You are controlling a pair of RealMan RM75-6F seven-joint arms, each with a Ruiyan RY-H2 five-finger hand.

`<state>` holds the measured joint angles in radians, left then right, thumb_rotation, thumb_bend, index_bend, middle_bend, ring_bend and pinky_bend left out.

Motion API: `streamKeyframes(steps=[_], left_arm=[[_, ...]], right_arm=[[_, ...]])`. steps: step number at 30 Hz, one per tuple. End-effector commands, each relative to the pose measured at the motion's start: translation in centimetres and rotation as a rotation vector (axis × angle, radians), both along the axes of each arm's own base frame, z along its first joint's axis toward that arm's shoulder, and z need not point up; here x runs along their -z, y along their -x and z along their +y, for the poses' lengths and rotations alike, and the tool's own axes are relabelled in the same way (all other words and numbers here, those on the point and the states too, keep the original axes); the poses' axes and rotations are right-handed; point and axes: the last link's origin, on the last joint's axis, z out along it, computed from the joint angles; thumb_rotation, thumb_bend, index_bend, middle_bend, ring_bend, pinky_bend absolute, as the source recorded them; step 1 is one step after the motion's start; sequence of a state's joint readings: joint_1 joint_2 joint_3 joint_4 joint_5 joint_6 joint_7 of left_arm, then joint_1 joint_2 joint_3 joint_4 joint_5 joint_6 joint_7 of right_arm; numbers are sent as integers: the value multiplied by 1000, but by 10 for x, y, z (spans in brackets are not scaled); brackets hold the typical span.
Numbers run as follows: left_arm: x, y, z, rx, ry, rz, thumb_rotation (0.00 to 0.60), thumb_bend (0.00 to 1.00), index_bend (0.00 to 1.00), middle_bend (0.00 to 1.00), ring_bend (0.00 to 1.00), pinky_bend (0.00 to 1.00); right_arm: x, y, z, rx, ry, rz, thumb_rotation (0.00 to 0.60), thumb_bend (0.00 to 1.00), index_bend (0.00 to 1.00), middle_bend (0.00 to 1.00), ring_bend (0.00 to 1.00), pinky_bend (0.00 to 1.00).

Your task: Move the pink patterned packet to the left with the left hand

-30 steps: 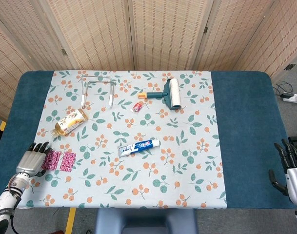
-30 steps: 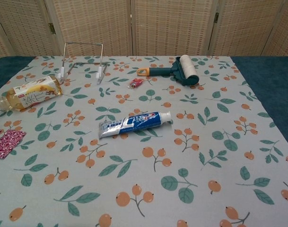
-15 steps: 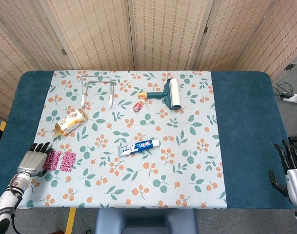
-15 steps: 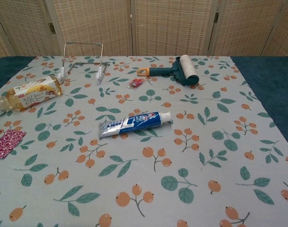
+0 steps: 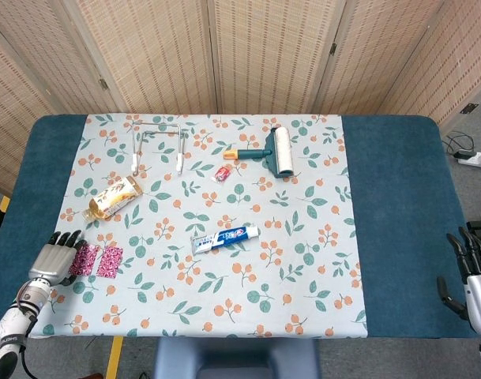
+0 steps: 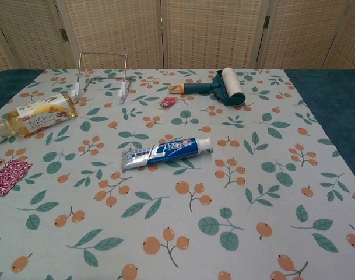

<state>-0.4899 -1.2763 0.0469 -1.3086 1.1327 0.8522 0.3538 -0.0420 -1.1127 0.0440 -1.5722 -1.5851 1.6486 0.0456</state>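
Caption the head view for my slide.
Left hand beside pink patterned packet at the floral cloth's left edge.

Toothpaste tube (image 5: 225, 237) mid-table, bottle (image 5: 112, 197) far to its left, lint roller (image 5: 273, 151) behind.

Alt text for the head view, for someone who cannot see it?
The left hand rests beside the pink patterned packet at the floral tablecloth's left edge. Farther up lie a toothpaste tube, bottle and lint roller.

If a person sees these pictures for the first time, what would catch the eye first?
Probably the blue toothpaste tube lying near the middle of the floral tablecloth, and the lint roller toward the far side. At the near left edge, the left robot hand sits by the pink patterned packet.
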Motion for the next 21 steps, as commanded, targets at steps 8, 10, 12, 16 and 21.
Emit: streamKeyframes(steps=[8,10,12,16,21], left_arm=[[2,-2,1,1,9,5,600,338,153,0,0,0],[3,-2,1,-5,10,6,600,338,141,0,0,0],[4,-4,1,-1,10,4,600,338,116,0,0,0],[3,-12,-5,6,22,-30,600,338,68,0,0,0],[7,-32,-11,60,47,-67,600,338,104,0,0,0]], right_arm=[[0,1,1,6,-1,-1,600,496,0,0,0,0],[0,1,1,7,3,-2,600,495,0,0,0,0],[-1,2,2,9,4,-4,600,495,0,0,0,0],[-1,1,2,8,4,-2,600,495,0,0,0,0],[-1,0,1,0,4,-3,600,495,0,0,0,0]])
